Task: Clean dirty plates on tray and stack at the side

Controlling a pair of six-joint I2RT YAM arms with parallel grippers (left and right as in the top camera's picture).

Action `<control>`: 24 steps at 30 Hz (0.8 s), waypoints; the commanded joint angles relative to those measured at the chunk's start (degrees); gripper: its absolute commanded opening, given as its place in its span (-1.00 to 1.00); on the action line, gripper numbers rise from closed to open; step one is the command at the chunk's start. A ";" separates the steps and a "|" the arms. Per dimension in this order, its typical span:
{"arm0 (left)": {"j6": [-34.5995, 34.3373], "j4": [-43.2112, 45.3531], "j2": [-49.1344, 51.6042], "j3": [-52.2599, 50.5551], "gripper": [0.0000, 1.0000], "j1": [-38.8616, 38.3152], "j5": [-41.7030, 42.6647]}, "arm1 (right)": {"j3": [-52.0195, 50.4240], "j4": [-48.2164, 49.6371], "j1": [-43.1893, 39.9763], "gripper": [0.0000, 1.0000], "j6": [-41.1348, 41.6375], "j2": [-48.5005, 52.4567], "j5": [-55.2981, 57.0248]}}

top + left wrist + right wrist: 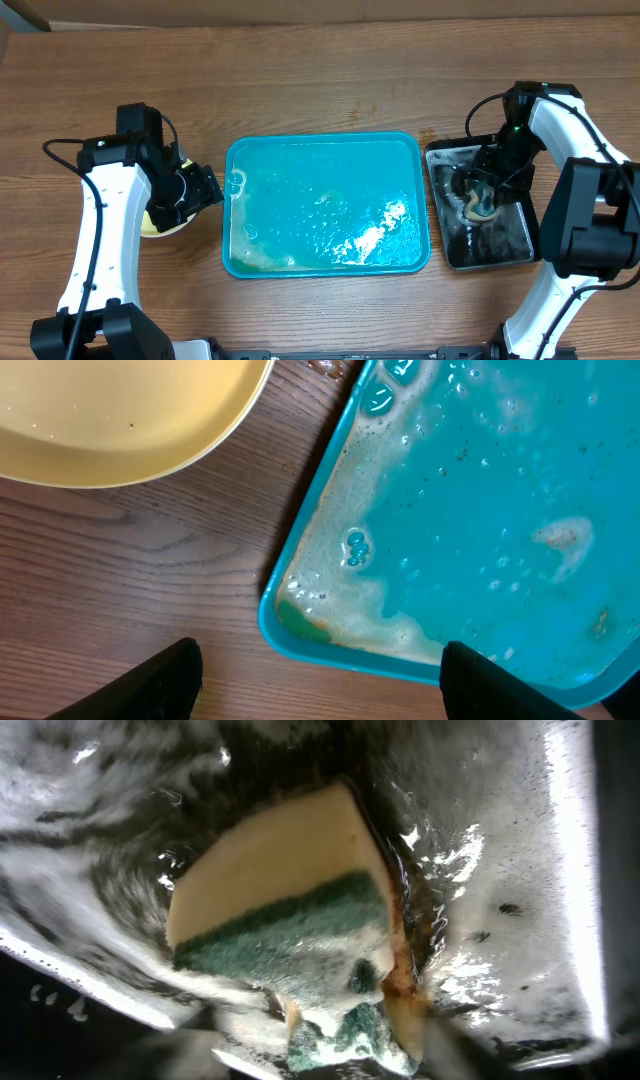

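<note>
The left tool (pixel 320 672) hangs spread and empty over the desk (pixel 120 580), with the yellow plate (pixel 110 410) at upper left and the tray (pixel 480 510) at upper right. The right tool (pixel 481 196) is at the sponge (pixel 280 910); whether it pinches it, I cannot tell.

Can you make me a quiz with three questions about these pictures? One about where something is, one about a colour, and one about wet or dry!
1. Where is the sponge?
A) in the black tray
B) on the blue tray
C) on the plate

2. What colour is the plate left of the blue tray?
A) red
B) pale yellow
C) black

3. How is the blue tray?
A) dry, full of plates
B) wet, with no plates
C) flipped over

Answers: 1 A, it lies in soapy water in the black tray. 2 B, the left wrist view shows it pale yellow. 3 B, water shines on it and no plate sits there.
</note>
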 commanded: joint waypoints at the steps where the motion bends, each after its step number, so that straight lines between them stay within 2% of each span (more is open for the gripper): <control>1: 1.07 -0.04 0.22 1.22 0.55 -0.20 0.22 | -0.13 -0.24 1.46 1.00 -0.20 -4.46 2.99; 11: 1.46 0.07 0.22 1.22 0.64 -0.22 0.35 | -0.13 0.76 4.26 1.00 -0.22 -17.77 2.99; 14: 5.40 1.16 0.22 1.22 0.71 -0.57 1.81 | -0.13 2.91 5.66 1.00 -0.87 -22.75 2.62; 20: 11.52 2.36 0.22 1.22 0.82 -5.38 1.70 | -0.13 5.35 6.45 1.00 -1.73 -27.26 -2.60; 21: 12.31 1.70 0.22 1.22 0.89 -6.80 1.03 | -0.13 4.85 6.45 1.00 -1.73 -27.28 -2.58; 24: 10.64 -1.49 0.22 1.22 1.00 -10.40 -4.11 | -0.13 3.26 6.45 1.00 -1.36 -27.36 -2.40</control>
